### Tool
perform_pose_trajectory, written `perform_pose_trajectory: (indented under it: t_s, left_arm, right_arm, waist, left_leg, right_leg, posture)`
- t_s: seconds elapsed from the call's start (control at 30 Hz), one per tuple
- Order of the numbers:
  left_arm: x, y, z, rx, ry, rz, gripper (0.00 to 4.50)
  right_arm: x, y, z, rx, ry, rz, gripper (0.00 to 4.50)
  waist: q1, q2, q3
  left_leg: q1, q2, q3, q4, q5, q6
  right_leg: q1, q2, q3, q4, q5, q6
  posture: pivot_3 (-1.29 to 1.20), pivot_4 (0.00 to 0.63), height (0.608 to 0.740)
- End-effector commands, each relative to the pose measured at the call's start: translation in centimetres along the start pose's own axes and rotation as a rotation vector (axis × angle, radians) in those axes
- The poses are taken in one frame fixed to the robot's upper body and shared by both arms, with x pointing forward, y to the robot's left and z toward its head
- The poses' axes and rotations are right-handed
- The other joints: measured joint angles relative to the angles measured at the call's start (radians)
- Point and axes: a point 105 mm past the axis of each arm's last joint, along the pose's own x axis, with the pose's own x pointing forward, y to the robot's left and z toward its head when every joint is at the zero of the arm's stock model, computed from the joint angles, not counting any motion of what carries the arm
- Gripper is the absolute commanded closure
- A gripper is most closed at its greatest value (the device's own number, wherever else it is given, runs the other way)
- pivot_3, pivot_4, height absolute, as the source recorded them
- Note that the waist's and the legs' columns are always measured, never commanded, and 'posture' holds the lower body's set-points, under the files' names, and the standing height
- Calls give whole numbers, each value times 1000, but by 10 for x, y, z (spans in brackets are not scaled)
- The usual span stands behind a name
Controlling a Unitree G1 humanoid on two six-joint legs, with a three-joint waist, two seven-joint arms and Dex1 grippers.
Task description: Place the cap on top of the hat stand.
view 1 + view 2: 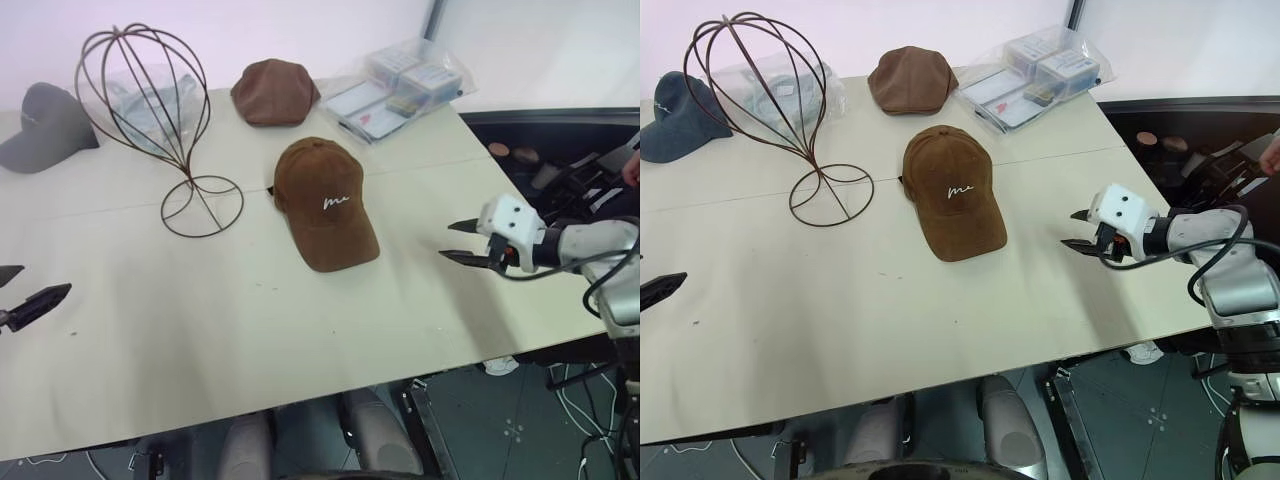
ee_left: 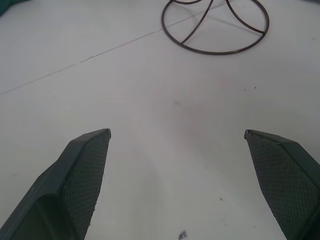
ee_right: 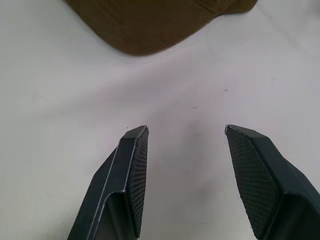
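Brown, suede-like and soft-crowned, the baseball cap (image 1: 325,203) with its curved brim and small white cursive stitching lies flat on the pale table (image 1: 200,330), brim toward us, just beside the ring base of the dark thin-wire hat stand (image 1: 160,125), whose balloon-shaped cage is bare, so we judge nothing of the task done yet. Our right gripper (image 1: 465,242) hovers near the cap's brim side with its black fingers spread and empty, apart from it. Our left gripper (image 2: 177,132) hangs released over bare table.
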Motion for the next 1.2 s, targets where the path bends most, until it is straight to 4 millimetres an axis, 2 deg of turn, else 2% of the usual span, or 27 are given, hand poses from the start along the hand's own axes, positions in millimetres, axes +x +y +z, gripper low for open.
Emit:
perform_pose_trajectory:
  t_s: [0.03, 0.27, 0.37, 0.57, 0.67, 0.73, 0.9, 1.1, 1.2]
  left_arm:
    - [2, 1, 11, 38, -7, -5, 0]
    - [9, -3, 14, 48, -4, -34, 0]
    - [9, -5, 14, 52, 0, -40, 0]
    - [4, -10, 19, 47, 0, -69, 0]
    - [5, -9, 20, 50, 2, -66, 0]
    - [6, -10, 21, 50, -1, -65, 0]
    - [5, -13, 23, 56, -3, -68, 0]
    - [0, -13, 25, 62, 0, -56, 0]
    - [-1, -14, 25, 64, 0, -51, 0]
  right_arm:
    - [6, 1, 12, -150, -87, -39, 2037]
    - [27, 23, 39, -193, -250, -26, 2037]
    - [37, 46, 49, -285, -314, 6, 2037]
    - [51, 62, 48, -568, -379, -36, 2037]
    - [59, 70, 43, -652, -408, -39, 2037]
    - [66, 70, 38, -681, -410, -57, 2037]
    - [77, 54, 34, -770, -405, -168, 2037]
    - [88, 42, 15, -892, -344, -243, 2037]
    - [92, 42, 16, -949, -374, -266, 2037]
  waist:
    - [0, 0, 0]
    - [0, 0, 0]
    - [2, -2, -1]
    - [-2, -2, -1]
    - [-4, -2, -1]
    - [-6, -2, -1]
    - [-23, -2, -1]
    - [-32, -2, -1]
    - [-34, -3, -2]
  left_leg:
    - [0, 0, 0, 0, 0, 0]
    - [1, 0, 0, 1, 0, 0]
    - [1, 0, 0, 1, 0, 0]
    - [1, 0, 0, 7, 0, 0]
    - [1, 0, 0, 11, 0, 0]
    - [1, 0, 0, 12, 0, 0]
    - [1, 0, 0, 15, 0, 0]
    - [1, -1, 0, 13, 0, 0]
    - [1, -1, 0, 13, 0, 0]
  right_leg:
    - [0, 0, 0, 0, 0, 0]
    - [1, 1, 0, 3, 0, 0]
    - [1, 1, 0, 3, 0, 0]
    - [2, 1, 1, 4, 1, 0]
    - [3, 1, 1, 4, 1, -1]
    - [4, 1, 2, 4, 1, -1]
    - [5, 1, 3, 4, 2, -2]
    - [5, 1, 4, 4, 4, -6]
    - [5, 2, 5, 4, 5, -7]
  posture:
    - [0, 150, 740]
    - [0, 150, 740]
    - [0, 150, 740]
    - [0, 150, 740]
    - [0, 150, 740]
    - [0, 150, 740]
    - [0, 150, 740]
    - [0, 150, 740]
    - [0, 150, 740]
